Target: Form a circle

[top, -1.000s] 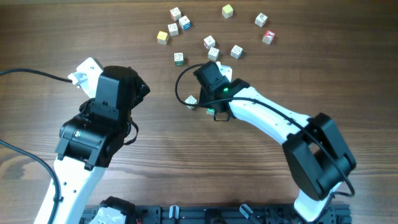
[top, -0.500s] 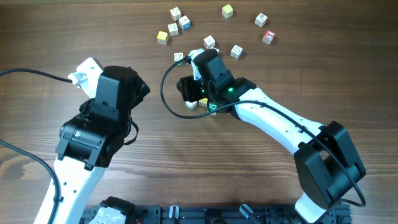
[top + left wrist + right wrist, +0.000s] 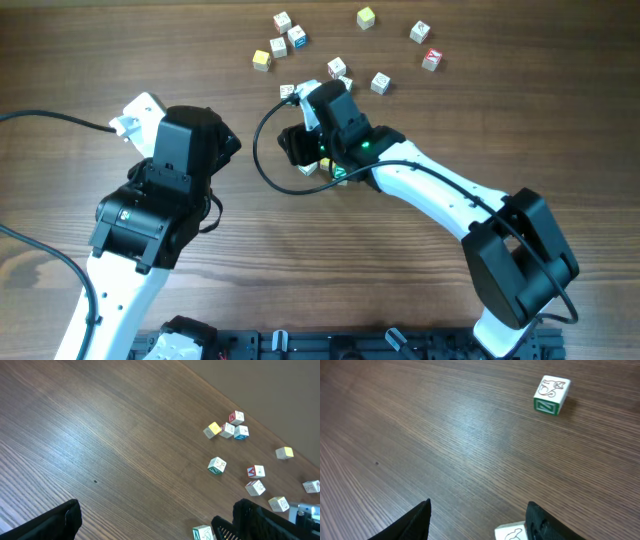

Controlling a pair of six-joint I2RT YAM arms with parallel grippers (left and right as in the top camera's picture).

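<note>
**Right gripper spread at the cube cluster, nothing held**

Right gripper [image 3: 479, 505]: fingers apart, bare wood between them, nothing clamped. A white cube [image 3: 511, 533] sits just inside one finger at the bottom edge of the wrist view; contact not discernible. Ahead of the fingers and off to the right, a green-faced cube [image 3: 551, 394] stands alone, flat on the table [image 3: 420, 420].

Circle [image 3: 325, 164]: seen from overhead, it lies under and just beside the right gripper. Only a white, a yellow and a green cube peek out along the arm's edge, packed close. The rest is hidden, so I cannot tell whether the ring closes.

Left gripper [image 3: 156, 510]: fingers spread wide, only wood grain between them, holding nothing. It hangs well apart from the circle, to the cluster's left.

Loose letter cubes [image 3: 380, 82]: scattered beyond the right gripper toward the table's far edge, mostly apart from one another. A close group of four lies further left.
</note>
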